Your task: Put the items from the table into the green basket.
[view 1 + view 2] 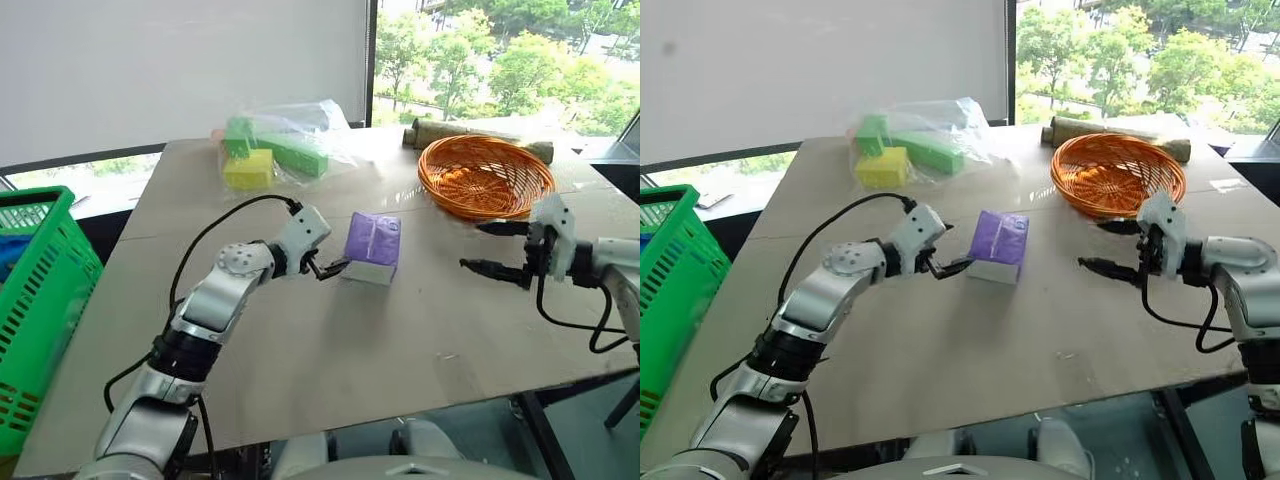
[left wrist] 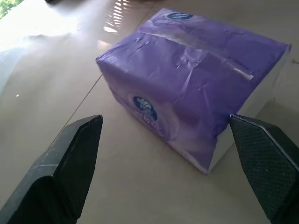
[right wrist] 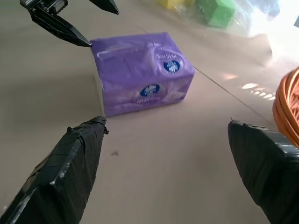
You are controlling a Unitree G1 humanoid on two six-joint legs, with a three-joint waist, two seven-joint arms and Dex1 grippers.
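The purple box [image 1: 372, 246] sits out in the middle of the table [image 1: 330, 350], wrapper crinkled, white base showing along its lower edge. The left gripper [image 1: 330, 266] is right up on it — fingers spread wide, one tip at the box's near edge; from the head views I cannot tell whether it actually touches. In the left wrist view the two black fingers [image 2: 70, 163] stand far apart with the box lying just ahead of them, nearer one finger than the other, and nothing is clamped between them.

Over on the other side, the right gripper [image 1: 495, 247] hangs above the table with its fingers wide too — pointing across toward the box but well apart from it. Bare tabletop lies between its tips and the box. Its upper finger sits just beside the rim of the orange basket [image 1: 486, 175], which rests on the far side of the table.

Beyond the left fingers, at the far end of the table, a clear bag [image 1: 290, 140] holds green and yellow blocks. The green basket [image 1: 40, 290] stands off the table's left edge, well behind the left gripper's reach toward the box, something blue showing inside it.
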